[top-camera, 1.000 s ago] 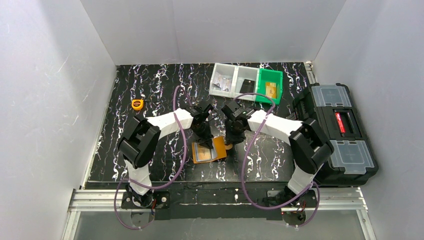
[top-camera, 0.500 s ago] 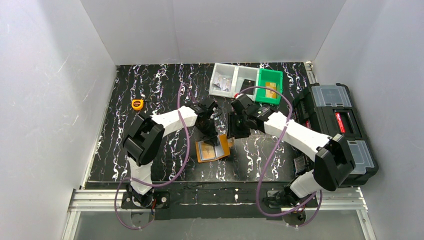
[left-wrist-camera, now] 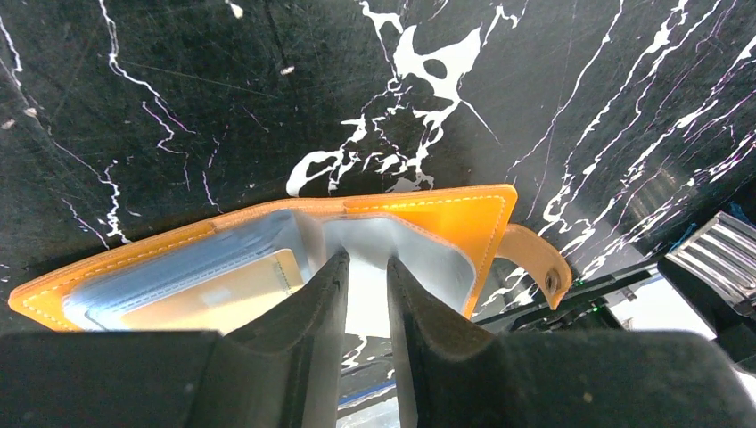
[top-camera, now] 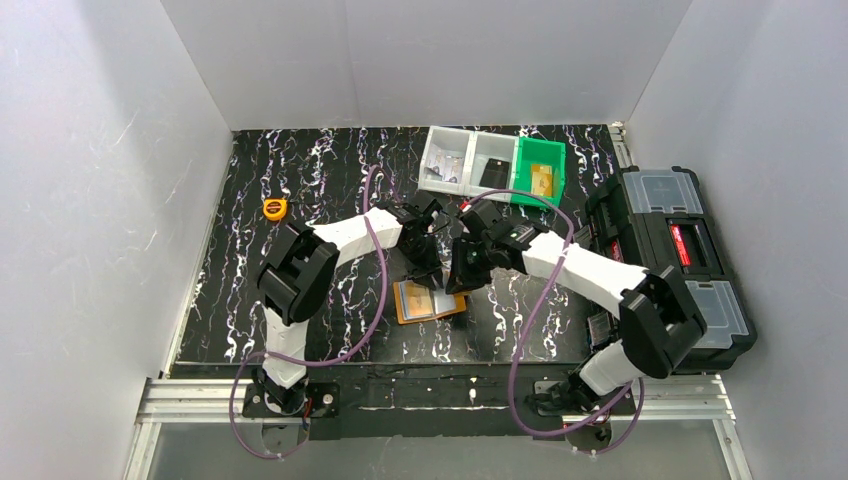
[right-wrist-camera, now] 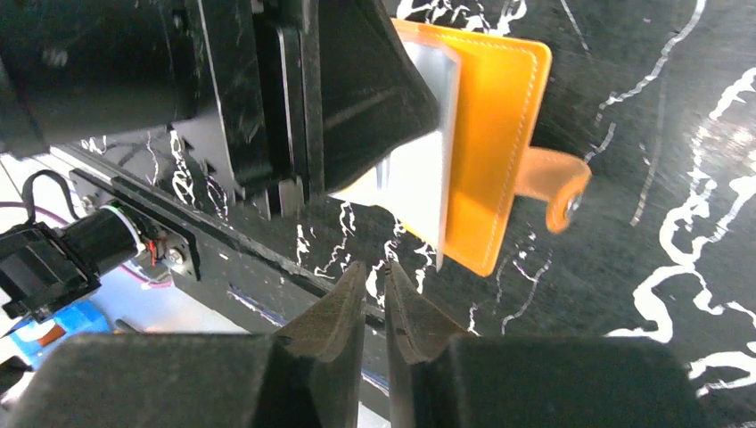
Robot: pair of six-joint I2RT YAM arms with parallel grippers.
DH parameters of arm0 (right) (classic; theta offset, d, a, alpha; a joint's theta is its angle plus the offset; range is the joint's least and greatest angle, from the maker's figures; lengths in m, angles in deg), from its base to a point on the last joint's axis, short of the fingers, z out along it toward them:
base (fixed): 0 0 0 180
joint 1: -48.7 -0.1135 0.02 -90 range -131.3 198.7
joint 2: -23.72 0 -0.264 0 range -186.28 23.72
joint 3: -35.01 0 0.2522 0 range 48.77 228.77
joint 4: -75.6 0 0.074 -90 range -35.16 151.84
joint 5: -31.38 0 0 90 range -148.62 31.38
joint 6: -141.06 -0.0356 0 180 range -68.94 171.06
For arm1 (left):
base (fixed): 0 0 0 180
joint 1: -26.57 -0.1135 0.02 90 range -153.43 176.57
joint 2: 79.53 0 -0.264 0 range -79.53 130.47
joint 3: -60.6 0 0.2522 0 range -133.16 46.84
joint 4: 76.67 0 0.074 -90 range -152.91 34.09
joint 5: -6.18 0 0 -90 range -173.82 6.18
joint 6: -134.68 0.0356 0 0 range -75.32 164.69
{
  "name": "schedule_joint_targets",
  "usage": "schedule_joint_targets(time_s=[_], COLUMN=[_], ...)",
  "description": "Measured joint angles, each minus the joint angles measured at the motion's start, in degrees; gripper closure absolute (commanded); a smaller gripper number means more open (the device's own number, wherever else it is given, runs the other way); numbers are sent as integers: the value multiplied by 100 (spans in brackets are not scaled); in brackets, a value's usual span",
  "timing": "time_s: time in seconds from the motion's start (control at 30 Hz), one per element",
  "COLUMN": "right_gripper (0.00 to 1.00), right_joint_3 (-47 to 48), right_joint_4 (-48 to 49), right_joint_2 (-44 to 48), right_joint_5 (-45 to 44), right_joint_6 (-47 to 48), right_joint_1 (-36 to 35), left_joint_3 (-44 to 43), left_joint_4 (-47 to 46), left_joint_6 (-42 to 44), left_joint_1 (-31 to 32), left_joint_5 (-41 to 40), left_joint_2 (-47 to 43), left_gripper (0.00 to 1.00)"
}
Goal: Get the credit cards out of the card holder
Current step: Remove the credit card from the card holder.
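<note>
The orange card holder [top-camera: 432, 303] lies open on the black marbled table, its tab [left-wrist-camera: 535, 259] pointing right. My left gripper [top-camera: 430, 281] stands on its right half. Its jaws [left-wrist-camera: 365, 263] are a little apart, with the tips on a whitish card or clear pocket sheet [right-wrist-camera: 414, 192] that tilts up off the orange leather [right-wrist-camera: 490, 134]. A tan card [left-wrist-camera: 214, 299] sits in the left clear pocket. My right gripper [top-camera: 458, 283] hovers just beside the holder's right edge. Its jaws [right-wrist-camera: 377, 270] are nearly together with nothing between them, short of the whitish sheet's edge.
A small yellow-orange tape measure [top-camera: 274, 208] lies at the far left. White bins [top-camera: 468, 160] and a green bin [top-camera: 538, 170] holding small items stand at the back. A black toolbox [top-camera: 680, 260] fills the right side. The table's front edge is close below the holder.
My right arm swung back in toward the holder's right edge and its jaws narrowed. The left gripper shifted slightly right with the holder and its jaws parted a little.
</note>
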Motion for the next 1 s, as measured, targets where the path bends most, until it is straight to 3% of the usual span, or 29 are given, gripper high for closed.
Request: schedule_joint_targets(time_s=[0.57,1.0], right_gripper=[85,78], right_joint_3=[-645,-654], right_joint_4=[997,1360], right_joint_2=[-979,-1117], right_joint_5=[332,658], right_joint_6=[-505,-610], right_joint_1=[79,116], left_joint_3=[-2,774], left_joint_4=[367,662], left_joint_6=[310,695], left_joint_1=[-92,-444], left_joint_5=[-66,-457], left_joint_2=[-125,-1248], left_gripper=[76,80])
